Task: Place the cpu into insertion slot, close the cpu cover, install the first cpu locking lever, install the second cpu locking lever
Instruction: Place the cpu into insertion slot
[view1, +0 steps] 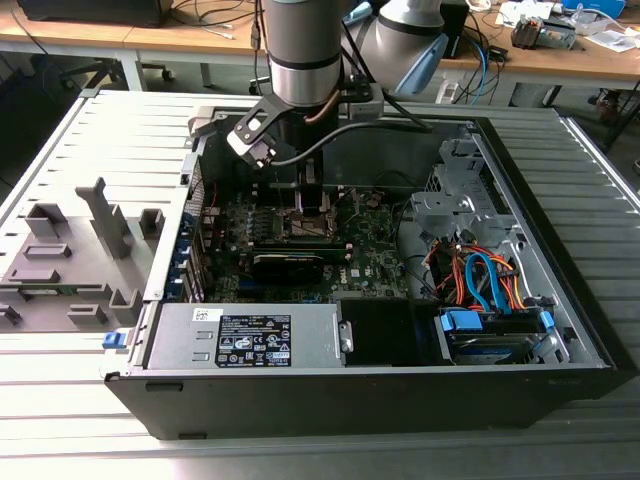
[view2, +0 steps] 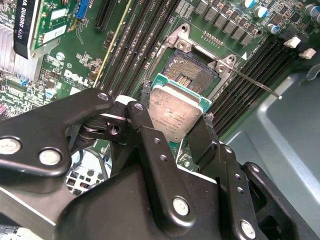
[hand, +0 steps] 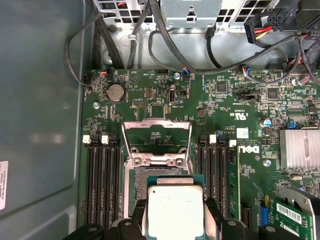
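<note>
The gripper (view2: 172, 125) is clenching its black fingers (view2: 150, 145) on two opposite edges of the cpu (view2: 175, 112). The square chip is held in the air, metal face up, partly over the insertion slot (view2: 192, 72). The cpu cover (hand: 156, 122) is standing raised at one edge of the slot. The green motherboard (view1: 370, 265) is lying inside an open black case (view1: 380, 400) on a grey slatted table (view1: 60, 400), with wooden desks (view1: 100, 40) running along the far side.
</note>
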